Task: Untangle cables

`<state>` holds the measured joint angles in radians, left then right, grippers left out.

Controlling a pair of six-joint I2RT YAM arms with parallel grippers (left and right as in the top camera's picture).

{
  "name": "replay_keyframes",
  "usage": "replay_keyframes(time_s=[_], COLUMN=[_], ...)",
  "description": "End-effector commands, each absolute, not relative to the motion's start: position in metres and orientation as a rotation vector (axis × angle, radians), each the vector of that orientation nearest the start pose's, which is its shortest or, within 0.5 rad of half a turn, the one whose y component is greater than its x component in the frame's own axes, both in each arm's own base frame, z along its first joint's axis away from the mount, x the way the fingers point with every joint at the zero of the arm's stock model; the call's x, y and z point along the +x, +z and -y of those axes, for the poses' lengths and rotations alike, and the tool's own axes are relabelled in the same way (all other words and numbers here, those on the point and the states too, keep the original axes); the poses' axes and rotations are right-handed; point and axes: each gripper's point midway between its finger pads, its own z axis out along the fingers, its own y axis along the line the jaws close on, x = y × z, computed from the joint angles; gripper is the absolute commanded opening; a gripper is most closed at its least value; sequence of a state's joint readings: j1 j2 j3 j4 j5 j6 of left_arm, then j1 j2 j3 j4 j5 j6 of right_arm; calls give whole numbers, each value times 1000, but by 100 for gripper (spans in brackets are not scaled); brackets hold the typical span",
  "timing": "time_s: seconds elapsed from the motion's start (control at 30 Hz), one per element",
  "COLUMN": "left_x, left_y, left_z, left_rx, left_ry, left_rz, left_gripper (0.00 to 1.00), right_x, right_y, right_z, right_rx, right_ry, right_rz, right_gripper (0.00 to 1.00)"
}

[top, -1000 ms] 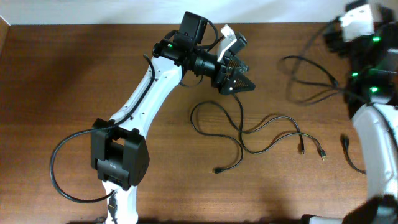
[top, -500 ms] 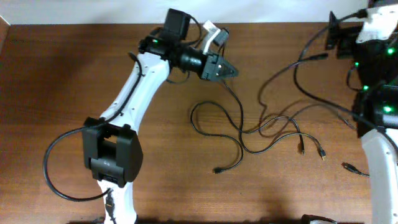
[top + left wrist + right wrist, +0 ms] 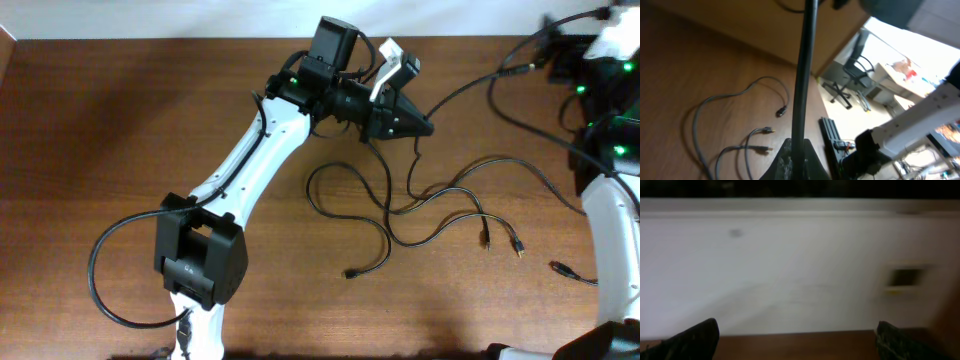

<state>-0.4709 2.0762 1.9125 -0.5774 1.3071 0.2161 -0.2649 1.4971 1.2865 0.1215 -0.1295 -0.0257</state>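
Left gripper (image 3: 424,128): jaws pressed together, pinching one thin black cord of the cables; in the wrist view the cord rises from between the fingertips to the top edge.
Right gripper (image 3: 797,345): jaws spread wide, nothing between them, facing a white wall (image 3: 790,265).
Cables (image 3: 440,205): loose tangle on the table (image 3: 100,120), right of centre, just below the left gripper; long strands run towards the right arm (image 3: 610,215).
Plugs (image 3: 485,241): two lie side by side at the tangle's right end.
In the way: the left arm (image 3: 250,160) crosses the table diagonally, but leaves the cord's upper stretch in view.
Around: a thick arm cable (image 3: 95,275) loops beside the left base; an office chair (image 3: 855,75) stands beyond the table.
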Motion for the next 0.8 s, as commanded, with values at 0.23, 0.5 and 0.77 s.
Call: replay_keyframes(time_s=[0.23, 0.5, 0.77], left_x=[415, 418, 396], left_y=[308, 430, 436], left_z=[338, 324, 347], left_rx=[865, 970, 1002], left_ry=[-1718, -1709, -1786], left_rz=[-1919, -1446, -1448], left_gripper=[0, 0, 0], right_x=[454, 394, 431], right_y=[302, 277, 259], right_z=[90, -112, -144], right_rx=[-110, -1014, -1037], right_ry=[210, 961, 667], right_rz=[-1905, -1509, -1627], right_gripper=[99, 96, 4])
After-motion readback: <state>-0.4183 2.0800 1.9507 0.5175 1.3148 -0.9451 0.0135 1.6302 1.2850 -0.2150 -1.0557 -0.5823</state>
